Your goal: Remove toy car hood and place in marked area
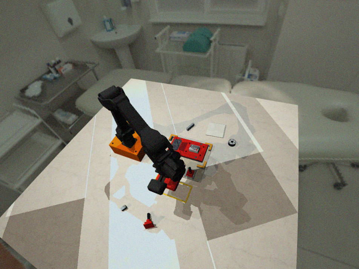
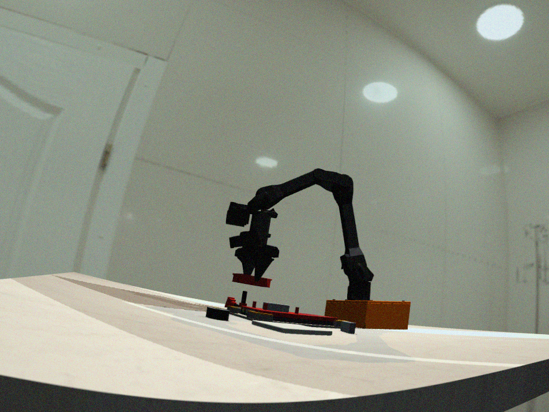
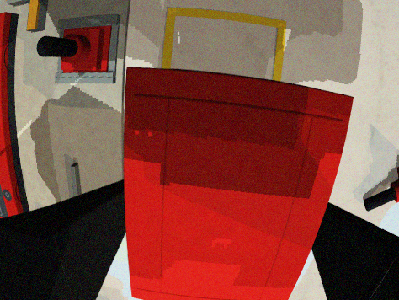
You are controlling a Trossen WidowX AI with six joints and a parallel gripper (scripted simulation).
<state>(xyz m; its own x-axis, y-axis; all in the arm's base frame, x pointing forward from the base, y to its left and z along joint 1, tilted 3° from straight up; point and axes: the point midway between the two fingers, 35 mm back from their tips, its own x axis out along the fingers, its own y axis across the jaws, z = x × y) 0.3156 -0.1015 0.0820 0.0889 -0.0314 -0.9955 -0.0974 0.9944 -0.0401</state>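
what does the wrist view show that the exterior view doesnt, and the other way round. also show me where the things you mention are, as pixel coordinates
Only wrist: the yellow outline of the marked area [image 3: 223, 14], partly hidden by the hood.

Only exterior: the orange base block [image 2: 386, 314] and the black disc [image 2: 217, 314].

Both: the red hood [image 2: 245, 279] [image 3: 227, 168] gripped in the hand [image 2: 254, 276], above the table [image 2: 132, 350] [image 3: 379, 101].

Count: 1 red hood [image 1: 172, 185] [image 2: 243, 278] [image 3: 236, 168] in the gripper [image 2: 253, 276] [image 3: 224, 201]. Around it: 1 toy car [image 1: 199, 155] [image 2: 305, 315] [image 3: 6, 168], 2 black-handled red pieces [image 1: 189, 173] [image 1: 148, 225] [image 3: 86, 59] [image 3: 380, 199], 3 visible corner brackets [image 1: 209, 146] [image 1: 201, 165] [image 1: 173, 136], 2 small grey blocks [image 1: 190, 126] [image 1: 124, 207], 1 wheel [image 1: 229, 142] [image 2: 217, 314], 1 pale tile [image 1: 215, 130]. Below: 1 yellow outline [image 1: 188, 194] [image 3: 227, 14].
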